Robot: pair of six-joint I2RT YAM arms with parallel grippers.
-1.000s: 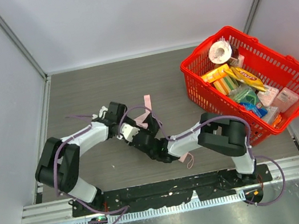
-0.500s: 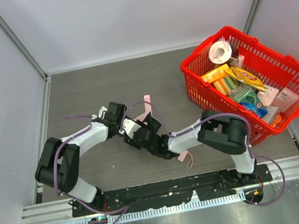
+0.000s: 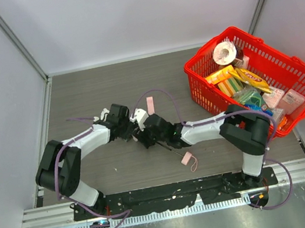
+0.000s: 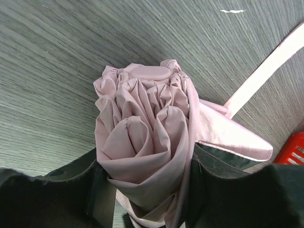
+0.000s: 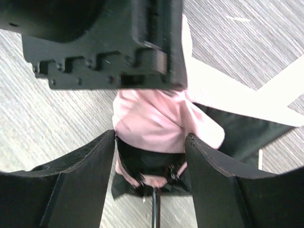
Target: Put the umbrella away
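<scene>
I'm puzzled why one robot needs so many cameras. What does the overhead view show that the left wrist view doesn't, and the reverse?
Only overhead: the left arm and right arm meeting, the black shaft, the pink handle, and goods filling the red basket. Only left wrist: the fabric's pleats close up, the cap on top, and the left gripper clamped on the bundle. Both: the umbrella, its strap and the grey table.
</scene>
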